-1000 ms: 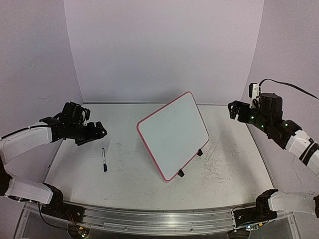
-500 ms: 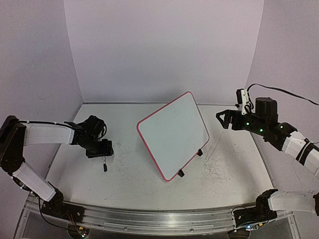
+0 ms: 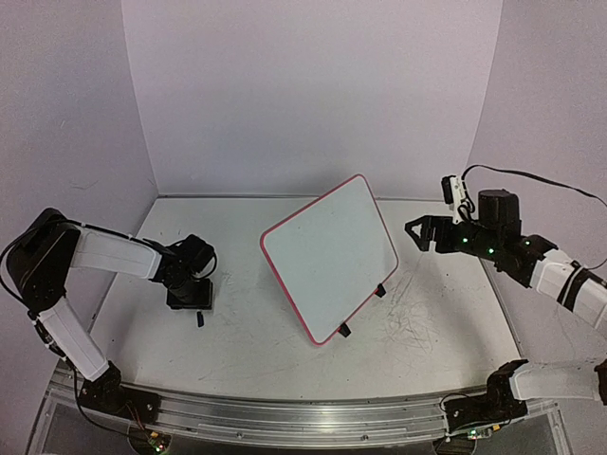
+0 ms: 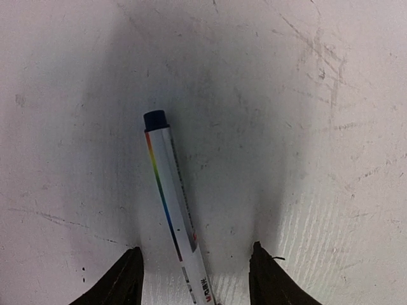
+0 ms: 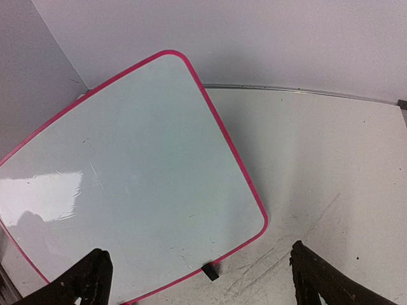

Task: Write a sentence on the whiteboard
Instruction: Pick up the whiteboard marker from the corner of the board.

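Pictured low over the scuffed surface (image 3: 266,353): the left hand (image 4: 197,274), unclenched and set astride a white marker (image 4: 173,210) with a rainbow stripe and a dark blue end. One finger either side of the barrel, with no squeeze on it visible, and by every appearance lined up to close across the pen's width rather than along it. Gripping nothing as yet. At centre, well apart from the pen: the whiteboard (image 3: 329,258), propped at a tilt on small black feet (image 3: 344,330), turned corner-on to the arms, rimmed in red-pink, bare of any sentence. Angled that way, probably, to offer a sloped writing face toward the near edge. Off to the right, hanging in the air near the board's upper right edge without touching it: the right hand (image 3: 418,232), likewise released, wide open and empty, pointed at the board, seemingly stationed to brace it for the writing to come. Barely begun as a task, judging from this, with pickup of the marker the step in hand and a skewed grasp on the slim barrel the likeliest slip.
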Robot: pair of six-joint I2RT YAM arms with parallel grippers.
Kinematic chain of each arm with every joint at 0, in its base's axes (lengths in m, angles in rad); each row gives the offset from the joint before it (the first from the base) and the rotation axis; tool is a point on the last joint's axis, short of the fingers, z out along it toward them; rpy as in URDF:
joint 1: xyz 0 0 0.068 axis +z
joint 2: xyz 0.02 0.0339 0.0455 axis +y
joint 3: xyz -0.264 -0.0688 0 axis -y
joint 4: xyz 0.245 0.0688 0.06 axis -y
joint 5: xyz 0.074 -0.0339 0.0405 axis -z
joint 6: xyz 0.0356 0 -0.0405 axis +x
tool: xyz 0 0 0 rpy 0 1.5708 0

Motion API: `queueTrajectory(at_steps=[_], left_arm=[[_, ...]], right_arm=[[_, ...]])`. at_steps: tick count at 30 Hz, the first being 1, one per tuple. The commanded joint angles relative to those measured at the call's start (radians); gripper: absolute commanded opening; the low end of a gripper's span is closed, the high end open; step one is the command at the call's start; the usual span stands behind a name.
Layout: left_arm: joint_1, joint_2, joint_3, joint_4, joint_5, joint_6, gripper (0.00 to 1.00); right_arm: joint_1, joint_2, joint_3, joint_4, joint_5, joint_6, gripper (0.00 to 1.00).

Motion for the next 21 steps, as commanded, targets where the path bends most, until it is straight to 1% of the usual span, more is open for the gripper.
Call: queueTrajectory(at_steps=[1,4,8,17,21], left_arm=[[-0.003,0.041,-0.011,0.058,-0.028,-0.019,0.51],[-0.007,0.066,-0.013,0.065,-0.043,-0.018,0.44],[-0.009,0.067,-0.018,0.068,-0.063,-0.010,0.33],[-0.009,0.056,-0.021,0.065,-0.093,0.014,0.18],[-0.009,0.052,-0.017,0.065,-0.105,0.029,0.09]], right_arm=[[0.028,0.020,-0.018,0.032,-0.027,-0.017,0.98],[0.063,0.042,-0.030,0.029,-0.043,-0.011,0.98],[0.142,0.078,-0.044,0.016,-0.041,-0.001,0.98],[0.270,0.136,-0.066,-0.027,-0.008,0.041,0.96],[0.303,0.140,-0.075,-0.042,0.003,0.049,0.96]])
